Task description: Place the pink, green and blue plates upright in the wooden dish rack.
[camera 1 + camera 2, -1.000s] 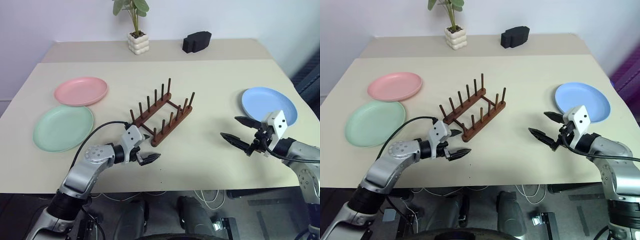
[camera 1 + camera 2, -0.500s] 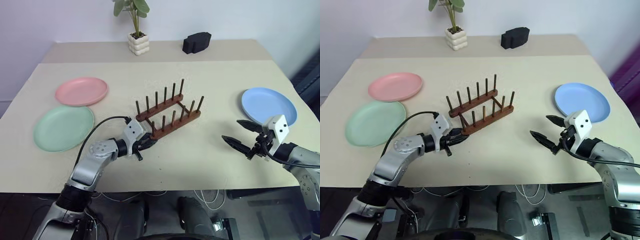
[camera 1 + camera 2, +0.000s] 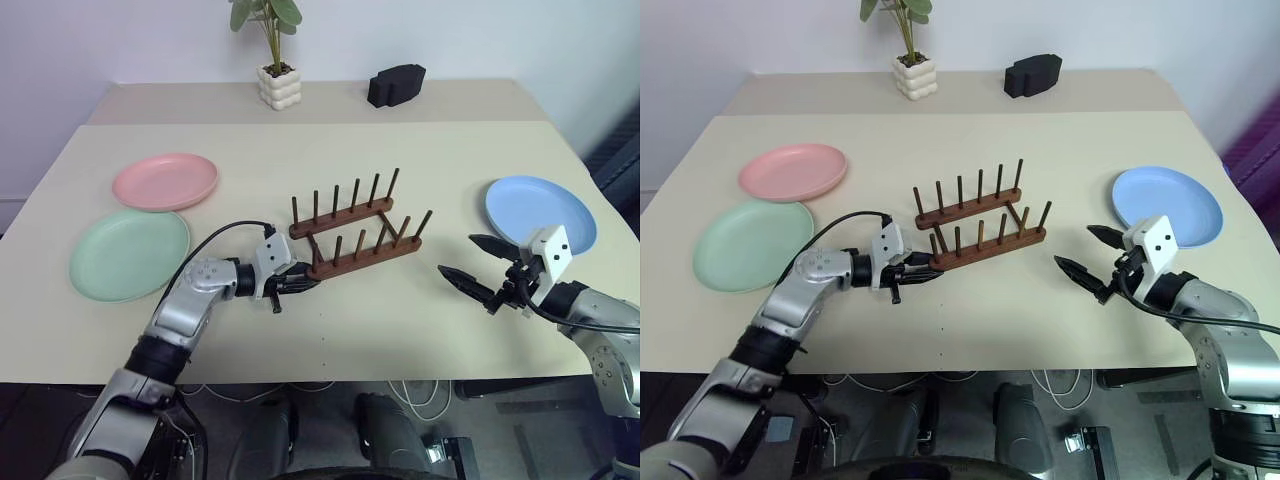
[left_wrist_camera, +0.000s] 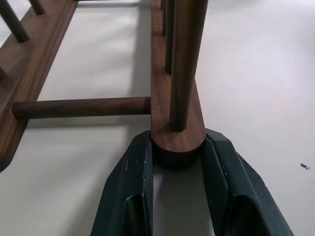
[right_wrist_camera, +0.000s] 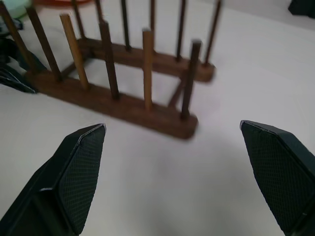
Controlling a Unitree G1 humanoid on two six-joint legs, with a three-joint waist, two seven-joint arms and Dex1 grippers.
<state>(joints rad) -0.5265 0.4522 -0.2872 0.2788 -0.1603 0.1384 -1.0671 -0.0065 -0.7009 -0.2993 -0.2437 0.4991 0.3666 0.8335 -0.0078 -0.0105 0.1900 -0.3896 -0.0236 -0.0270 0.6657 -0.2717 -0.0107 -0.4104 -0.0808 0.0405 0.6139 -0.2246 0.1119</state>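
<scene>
Wooden dish rack (image 3: 355, 232) is sitting mid-table, its near rail end pinched between the left gripper (image 3: 298, 283) fingers. Wrist view: black fingers (image 4: 129, 182) are clamping only the rounded tip; it may slip. Right gripper (image 3: 482, 268) is gaping wide, empty, beside the rack.

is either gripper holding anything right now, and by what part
The left gripper is shut on the dish rack, clamping the rounded end of its nearer base rail. The right gripper is open and holds nothing.
</scene>
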